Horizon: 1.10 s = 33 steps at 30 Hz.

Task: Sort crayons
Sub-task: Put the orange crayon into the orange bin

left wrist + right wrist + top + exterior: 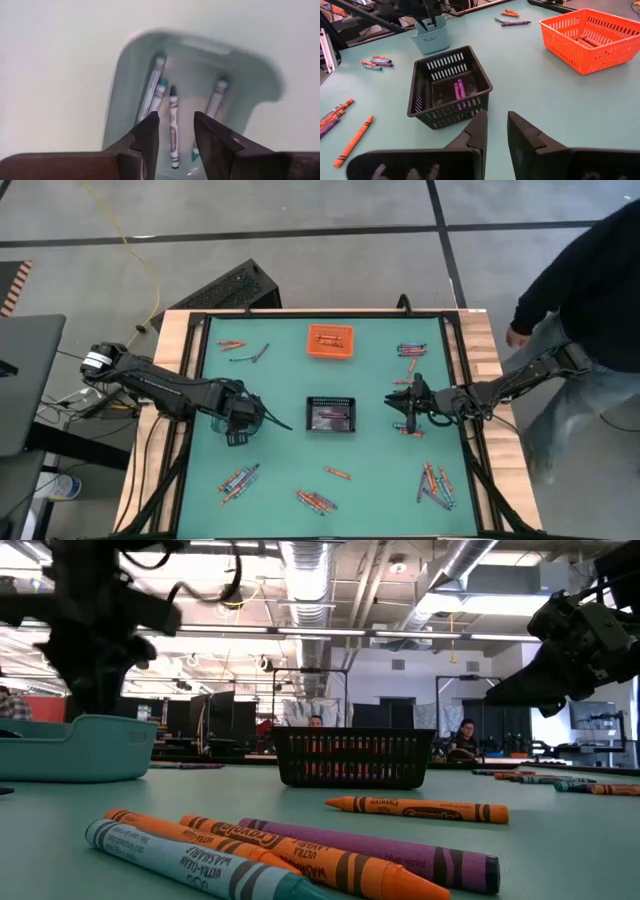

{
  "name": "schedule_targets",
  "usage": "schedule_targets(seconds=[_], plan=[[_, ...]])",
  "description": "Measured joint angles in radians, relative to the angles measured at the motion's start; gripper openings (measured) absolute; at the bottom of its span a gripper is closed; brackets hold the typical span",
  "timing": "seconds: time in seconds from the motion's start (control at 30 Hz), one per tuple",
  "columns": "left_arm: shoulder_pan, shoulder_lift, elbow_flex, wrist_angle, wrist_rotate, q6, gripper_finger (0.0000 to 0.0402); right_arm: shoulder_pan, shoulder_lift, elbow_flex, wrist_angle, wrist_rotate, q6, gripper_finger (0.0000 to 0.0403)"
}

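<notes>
A pale blue bin (200, 42) stands on the green mat left of centre (252, 412) and holds several blue-grey crayons (173, 125). My left gripper (175, 132) hangs over it, pointing down, open, with nothing between its fingers. The black bin (447, 85) in the middle holds purple crayons (458, 91). The orange bin (585, 35) at the far side holds orange ones (585, 41). My right gripper (497, 125) (400, 405) waits to the right of the black bin, open and holding nothing. Loose crayons (240, 477) lie in small heaps around the mat.
More heaps of crayons lie at the near middle (316, 500), near right (435, 485), far right (412, 350) and far left (245, 350); one orange crayon (337, 472) lies alone. A black frame (455, 380) edges the mat. A person (590, 270) stands at the table's right.
</notes>
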Motion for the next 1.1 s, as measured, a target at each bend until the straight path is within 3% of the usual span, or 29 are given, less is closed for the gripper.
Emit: schedule_targets(seconds=[0.1, 0.33, 0.5, 0.87, 1.1], plan=[[-0.005, -0.010, 0.040, 0.009, -0.021, 0.032, 0.0112, 0.000, 0.000, 0.000, 0.000, 0.000, -0.007, 0.0074], [-0.119, -0.200, -0.007, 0.206, -0.260, 0.108, 0.0107, 0.000, 0.000, 0.001, 0.021, -0.007, -0.005, 0.0074], [-0.193, -0.397, -0.143, 0.443, -0.363, 0.200, 0.0106, -0.028, 0.000, 0.098, -0.143, -0.202, -0.060, 0.0074], [-0.191, -0.729, -0.604, 1.120, -0.333, 0.505, 0.0106, -0.193, 0.035, 0.441, -0.937, -0.220, -0.084, 0.0074], [-0.182, -0.877, -0.706, 1.232, -0.271, 0.586, 0.0106, -0.417, 0.177, 0.464, -0.943, -0.383, -0.159, 0.0074]])
